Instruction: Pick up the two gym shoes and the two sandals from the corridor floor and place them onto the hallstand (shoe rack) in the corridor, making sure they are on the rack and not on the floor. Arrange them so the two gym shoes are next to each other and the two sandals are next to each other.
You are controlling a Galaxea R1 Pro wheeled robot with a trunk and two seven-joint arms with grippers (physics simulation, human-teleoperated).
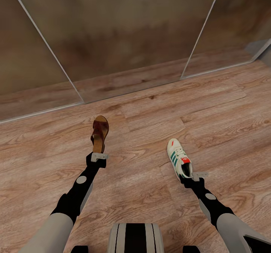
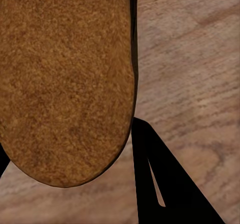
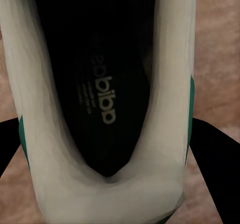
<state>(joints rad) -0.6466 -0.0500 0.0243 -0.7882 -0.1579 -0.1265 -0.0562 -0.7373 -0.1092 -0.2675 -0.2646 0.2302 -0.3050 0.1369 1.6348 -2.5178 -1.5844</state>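
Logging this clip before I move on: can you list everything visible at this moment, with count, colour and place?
sandal: one, brown with tan insole, held at its heel by the left gripper
gym shoe: one, white with green stripes and red tongue tab, held at its heel by the right gripper
corridor floor: light brown wood planks, below both arms
glass panels: several, translucent brownish, ahead along the floor edge
left gripper: one, black and grey
right gripper: one, black and grey

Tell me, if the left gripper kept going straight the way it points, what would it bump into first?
Probably the glass wall. The left gripper already holds a sandal pointing that way, with wood floor between; depth is unclear.
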